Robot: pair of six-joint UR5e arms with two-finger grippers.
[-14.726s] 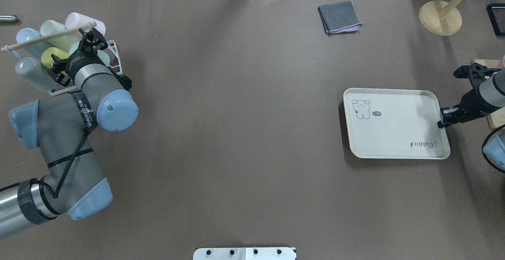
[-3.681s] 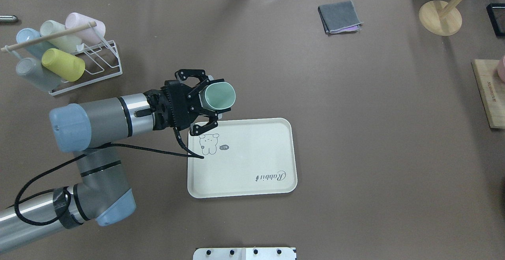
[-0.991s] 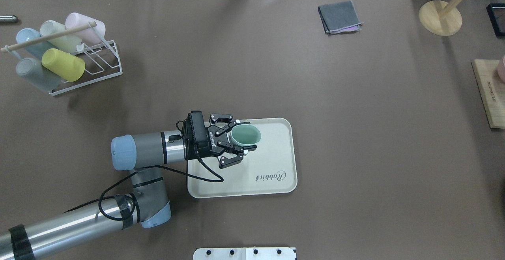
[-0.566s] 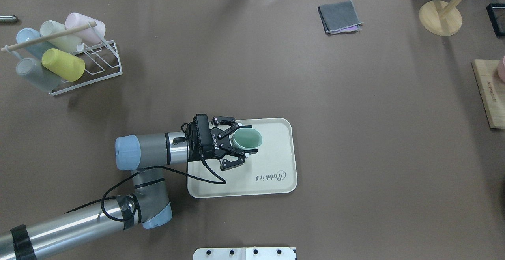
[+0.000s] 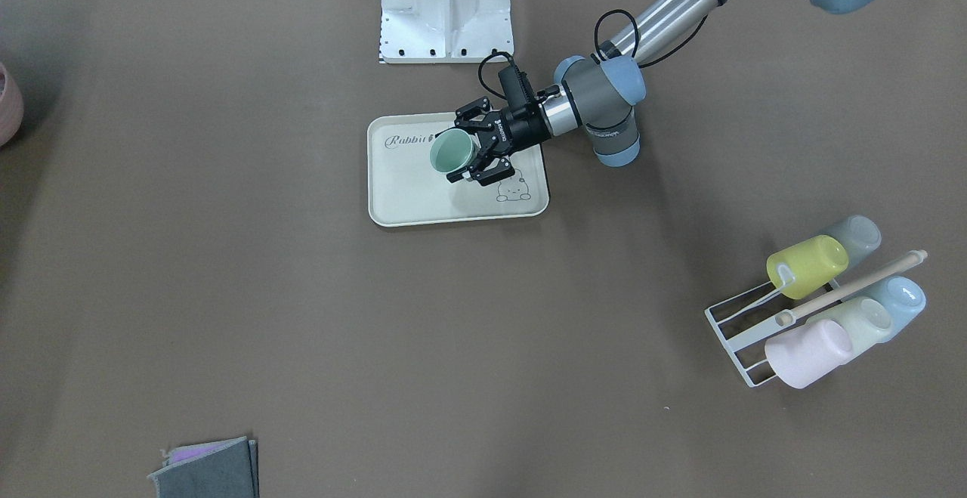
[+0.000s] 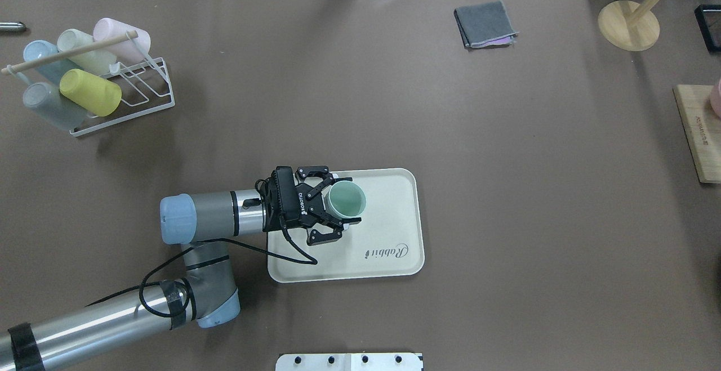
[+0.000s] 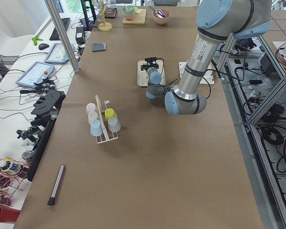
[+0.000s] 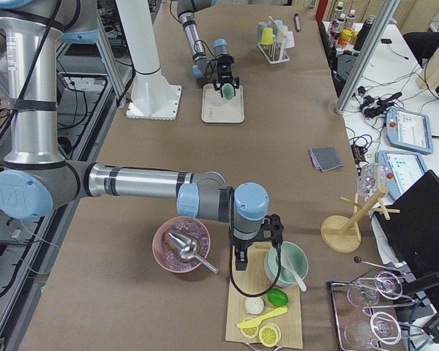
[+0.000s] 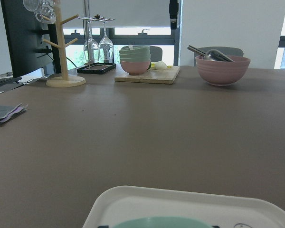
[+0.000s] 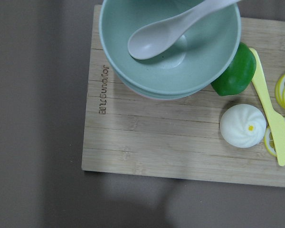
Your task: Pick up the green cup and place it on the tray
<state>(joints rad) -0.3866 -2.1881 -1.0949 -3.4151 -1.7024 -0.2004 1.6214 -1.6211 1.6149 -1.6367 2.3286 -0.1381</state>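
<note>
From the operators' side, the brown bench [image 5: 227, 271] stretches wide, and the left gripper [image 5: 461, 152] pinches the green cup [image 5: 451, 150] over the cream tray [image 5: 408, 199], just above the frame's middle; whether the cup's base touches I cannot tell. A yellow cup [image 5: 804, 265] and a pink cup [image 5: 807, 353] lie at lower right, a folded grey cloth [image 5: 208, 471] at lower left.

Overhead, the cup's round mouth faces up in the tray's upper half, a finger on either side of it. A wooden stand [image 6: 628, 25] sits in the upper right corner.

From the left end, desks with a tablet [image 7: 35, 71] line the frame's left edge.

From the right end, the right gripper [image 8: 241, 257] hangs by a pink bowl [image 8: 194, 230] and a wooden board [image 8: 289, 333]; its fingers stand wide open.

The left wrist camera looks low across the bench toward bright windows [image 9: 142, 31].

The right wrist camera looks straight down on green bowls [image 10: 171, 61] holding a white spoon [image 10: 156, 38].
</note>
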